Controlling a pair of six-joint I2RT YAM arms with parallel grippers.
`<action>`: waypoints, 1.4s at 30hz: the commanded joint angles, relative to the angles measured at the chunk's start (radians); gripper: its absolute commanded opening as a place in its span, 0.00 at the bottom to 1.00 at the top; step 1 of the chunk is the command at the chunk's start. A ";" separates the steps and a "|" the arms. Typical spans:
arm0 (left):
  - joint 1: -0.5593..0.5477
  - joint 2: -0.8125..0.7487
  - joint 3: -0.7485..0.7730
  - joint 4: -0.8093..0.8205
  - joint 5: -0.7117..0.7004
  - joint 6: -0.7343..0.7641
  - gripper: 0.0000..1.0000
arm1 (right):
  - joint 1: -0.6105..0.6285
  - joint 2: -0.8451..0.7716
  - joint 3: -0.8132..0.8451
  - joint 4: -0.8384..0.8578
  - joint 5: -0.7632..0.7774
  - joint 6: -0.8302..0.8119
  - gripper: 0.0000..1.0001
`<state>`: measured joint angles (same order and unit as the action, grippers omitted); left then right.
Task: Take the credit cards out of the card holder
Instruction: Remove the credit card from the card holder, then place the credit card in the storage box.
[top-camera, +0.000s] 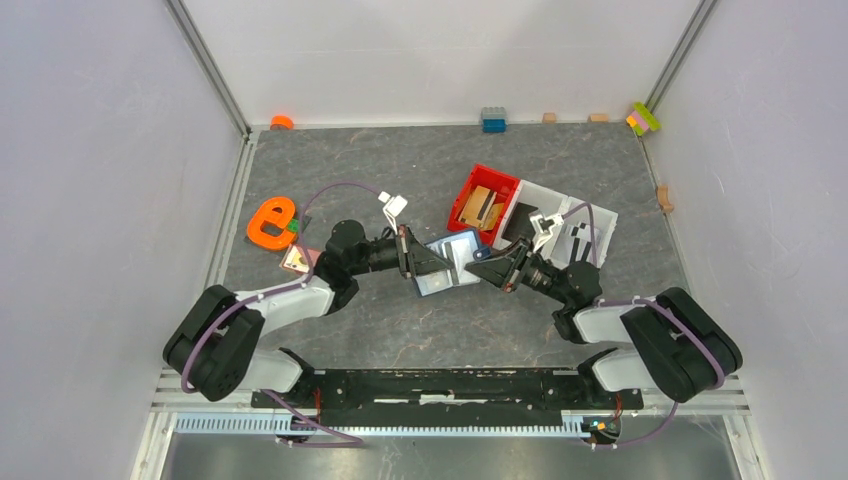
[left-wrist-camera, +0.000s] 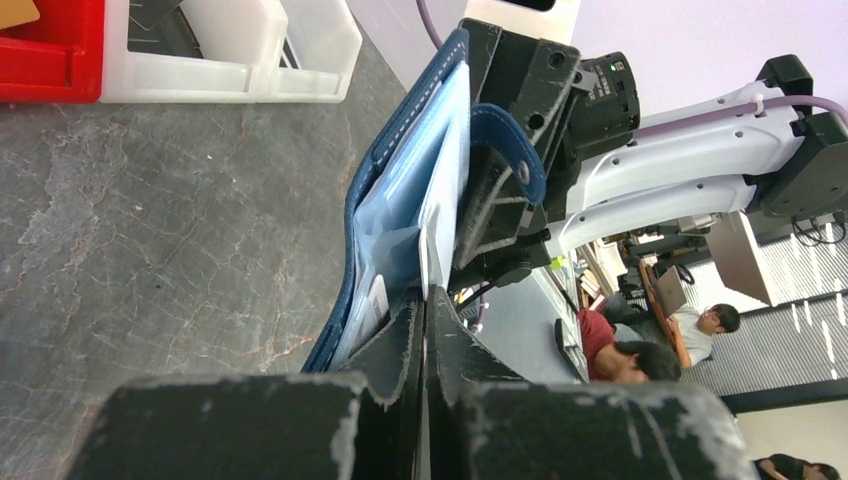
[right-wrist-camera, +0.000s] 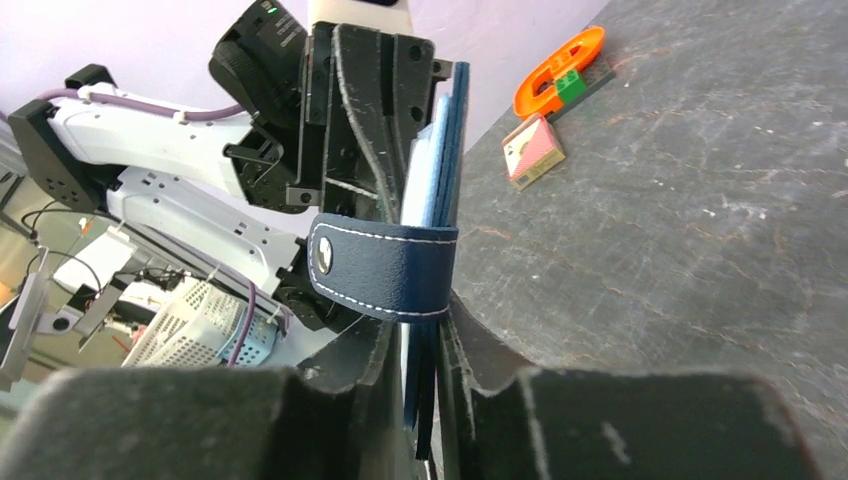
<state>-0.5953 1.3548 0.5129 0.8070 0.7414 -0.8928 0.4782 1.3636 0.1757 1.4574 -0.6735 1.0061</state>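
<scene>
The dark navy card holder (top-camera: 450, 258) hangs open between both arms above the table, its light blue inside facing up. My left gripper (top-camera: 418, 268) is shut on a thin pale inner flap (left-wrist-camera: 428, 250) of the card holder (left-wrist-camera: 400, 190). A printed pale edge (left-wrist-camera: 377, 300) peeks from a pocket. My right gripper (right-wrist-camera: 425, 330) stands slightly open around the card holder's dark lower edges (right-wrist-camera: 428, 380), with a gap at one finger. The snap tab (right-wrist-camera: 385, 270) wraps across in front. One pinkish toy block (top-camera: 297, 260) lies on the table to the left.
A red tray (top-camera: 483, 205) holding wooden blocks and a white tray (top-camera: 565, 225) stand behind the right arm. An orange plastic piece (top-camera: 270, 222) lies beside the pink block. Small toy blocks (top-camera: 493, 119) line the back wall.
</scene>
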 joint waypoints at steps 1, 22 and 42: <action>0.013 0.009 0.013 -0.030 -0.020 0.003 0.02 | -0.037 -0.021 -0.029 0.141 0.008 0.032 0.18; 0.075 -0.035 -0.024 -0.059 -0.059 -0.005 0.02 | -0.144 -0.035 -0.091 -0.011 0.080 0.018 0.05; 0.081 -0.224 -0.062 -0.209 -0.200 0.100 0.02 | -0.053 0.072 0.025 -0.444 0.267 -0.227 0.40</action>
<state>-0.5163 1.1213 0.4511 0.5774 0.5488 -0.8280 0.4229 1.4761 0.1711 1.1172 -0.5098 0.8753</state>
